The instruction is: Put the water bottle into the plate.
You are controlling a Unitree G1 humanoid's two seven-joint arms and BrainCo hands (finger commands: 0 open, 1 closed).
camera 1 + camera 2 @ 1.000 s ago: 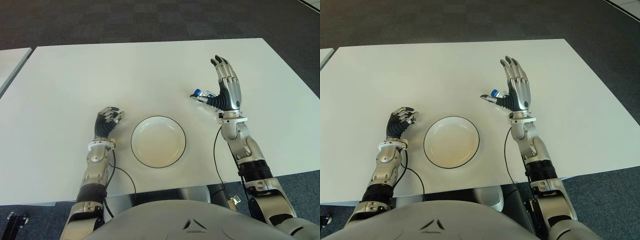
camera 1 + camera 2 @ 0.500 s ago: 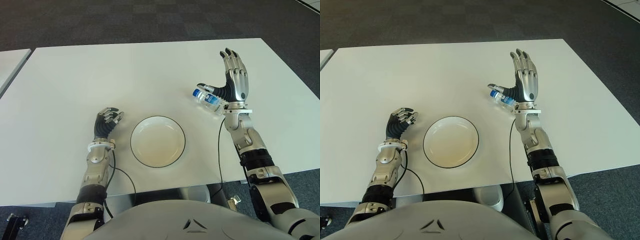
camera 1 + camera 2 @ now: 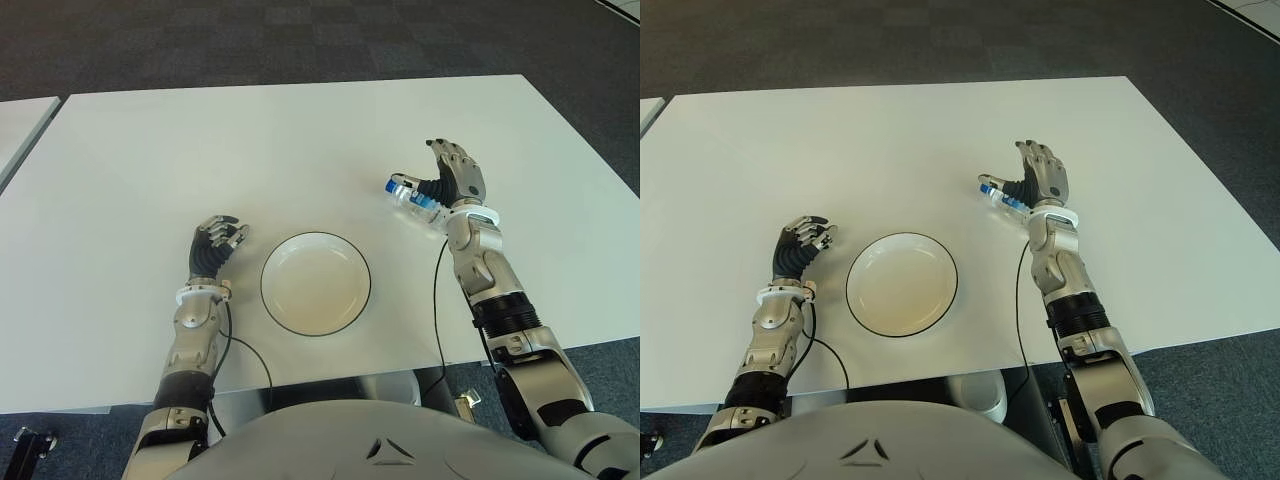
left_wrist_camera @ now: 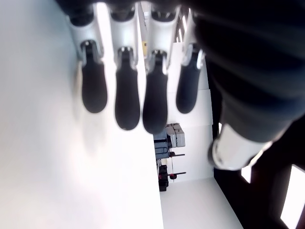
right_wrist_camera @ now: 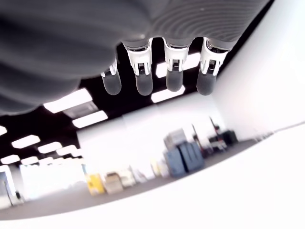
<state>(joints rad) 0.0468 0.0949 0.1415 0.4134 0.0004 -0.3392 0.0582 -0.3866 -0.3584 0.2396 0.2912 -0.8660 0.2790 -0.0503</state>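
Note:
The water bottle (image 3: 409,197) is small and clear with a blue cap and label. It lies on its side on the white table (image 3: 250,150), right of the plate. My right hand (image 3: 452,176) stands just right of the bottle, its thumb over the bottle and its fingers spread and pointing forward. In the right wrist view the fingertips (image 5: 143,86) hang free with nothing between them. The white plate (image 3: 315,300) with a dark rim sits near the front edge, with nothing in it. My left hand (image 3: 215,243) shows left of the plate, fingers loosely curled and holding nothing.
A second white table's corner (image 3: 20,125) shows at the far left. Dark carpet (image 3: 300,40) lies beyond the table's far edge. A black cable (image 3: 436,300) runs along my right forearm, another (image 3: 245,350) by my left.
My right hand tipped forward and lowered, its upright spread fingers now pointing forward. The bottle has come into fuller view. The left hand has not moved.

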